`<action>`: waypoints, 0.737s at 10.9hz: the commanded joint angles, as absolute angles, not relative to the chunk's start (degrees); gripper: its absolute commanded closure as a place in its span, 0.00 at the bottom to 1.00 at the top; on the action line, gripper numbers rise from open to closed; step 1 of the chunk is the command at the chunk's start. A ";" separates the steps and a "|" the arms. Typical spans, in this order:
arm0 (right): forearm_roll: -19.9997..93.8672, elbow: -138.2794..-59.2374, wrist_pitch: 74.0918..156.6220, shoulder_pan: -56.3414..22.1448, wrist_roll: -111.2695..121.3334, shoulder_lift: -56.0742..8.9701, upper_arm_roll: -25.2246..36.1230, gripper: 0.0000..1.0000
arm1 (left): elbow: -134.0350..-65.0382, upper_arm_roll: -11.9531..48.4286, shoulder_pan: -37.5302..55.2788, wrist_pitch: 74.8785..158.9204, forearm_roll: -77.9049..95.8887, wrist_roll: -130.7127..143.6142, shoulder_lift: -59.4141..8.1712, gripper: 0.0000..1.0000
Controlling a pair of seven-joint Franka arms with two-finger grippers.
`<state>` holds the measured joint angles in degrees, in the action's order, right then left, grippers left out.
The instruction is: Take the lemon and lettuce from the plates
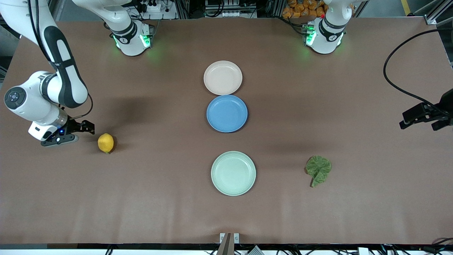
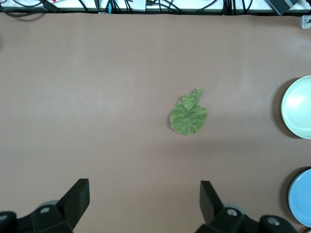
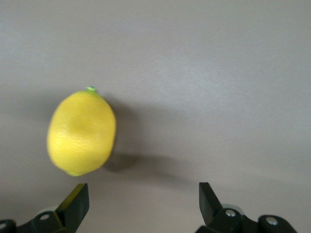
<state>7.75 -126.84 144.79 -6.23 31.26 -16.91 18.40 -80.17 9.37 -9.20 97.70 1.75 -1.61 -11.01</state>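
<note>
The lemon (image 1: 105, 142) lies on the bare table toward the right arm's end, on no plate. My right gripper (image 1: 85, 128) is open and empty just beside it; in the right wrist view (image 3: 143, 194) the lemon (image 3: 81, 133) sits off one fingertip. The lettuce (image 1: 318, 169) lies flat on the table toward the left arm's end. My left gripper (image 1: 407, 120) is open and empty above the table's left-arm end; its view (image 2: 145, 191) shows the lettuce (image 2: 188, 115) ahead. The beige plate (image 1: 223, 77) and mint plate (image 1: 233, 173) are empty.
An empty blue plate (image 1: 227, 113) sits between the beige and mint plates, touching the beige one. The mint plate (image 2: 299, 107) and blue plate (image 2: 301, 199) show at the edge of the left wrist view. A black cable (image 1: 389, 76) loops over the left arm's end.
</note>
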 commanded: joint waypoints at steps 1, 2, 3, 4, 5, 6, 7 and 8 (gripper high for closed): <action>8.35 -134.63 144.49 -7.38 31.90 -8.01 18.19 0.00 | -81.03 9.41 -9.40 93.98 2.02 0.35 -7.13 0.00; 8.26 -135.17 144.32 -7.47 31.99 -7.39 18.19 0.00 | -81.04 9.32 -9.49 93.26 2.02 0.18 -6.77 0.00; 8.00 -134.91 144.23 -7.73 31.99 -7.73 18.11 0.00 | -81.04 9.23 -9.49 93.17 2.02 -0.17 -6.59 0.00; 8.00 -134.22 144.14 -8.00 31.82 -7.82 18.02 0.00 | -81.21 9.49 -9.41 93.08 1.93 -0.26 -6.07 0.00; 8.00 -132.12 143.18 -8.26 31.56 -7.82 18.02 0.00 | -81.65 9.84 -9.23 92.99 1.93 -0.52 -5.37 0.00; 8.09 -128.18 137.17 -8.44 29.90 -8.00 17.93 0.00 | -82.35 10.37 -9.23 91.77 1.93 -0.70 -4.14 0.00; 8.00 -122.92 129.02 -8.61 25.10 -8.26 17.93 0.00 | -82.70 10.46 -9.23 91.41 1.93 -0.88 -3.70 0.00; 7.82 -118.43 122.50 -9.66 20.70 -8.35 17.93 0.00 | -83.23 10.63 -9.40 91.41 1.67 -2.01 -3.52 0.00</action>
<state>7.78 -127.77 135.93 -8.28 28.55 -9.13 17.90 -80.56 10.17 -9.02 92.02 1.75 -0.68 -6.07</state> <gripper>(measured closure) 0.000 0.000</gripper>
